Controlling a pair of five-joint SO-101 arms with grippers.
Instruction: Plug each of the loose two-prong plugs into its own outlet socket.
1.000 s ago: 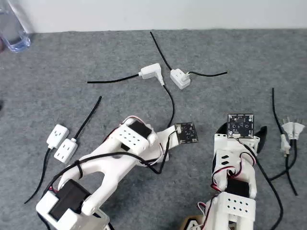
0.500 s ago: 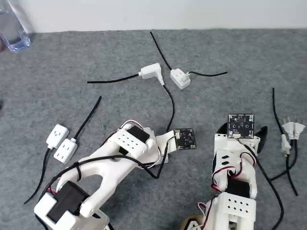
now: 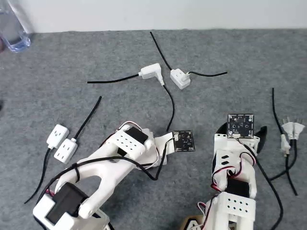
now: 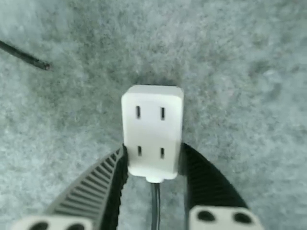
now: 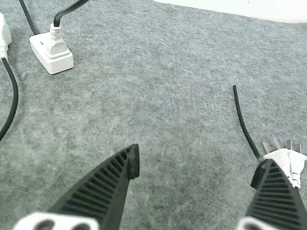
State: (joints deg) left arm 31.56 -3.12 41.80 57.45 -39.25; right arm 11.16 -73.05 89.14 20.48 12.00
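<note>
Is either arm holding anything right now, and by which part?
The left gripper holds a white outlet socket by its two sides, near the cord end. The right gripper is open and holds nothing.

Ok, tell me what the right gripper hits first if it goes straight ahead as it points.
Probably nothing: the open right gripper faces bare mat. The socket block lies off to one side and a loose plug sits beside one finger, both out of line. Farther depth is unclear.
</note>
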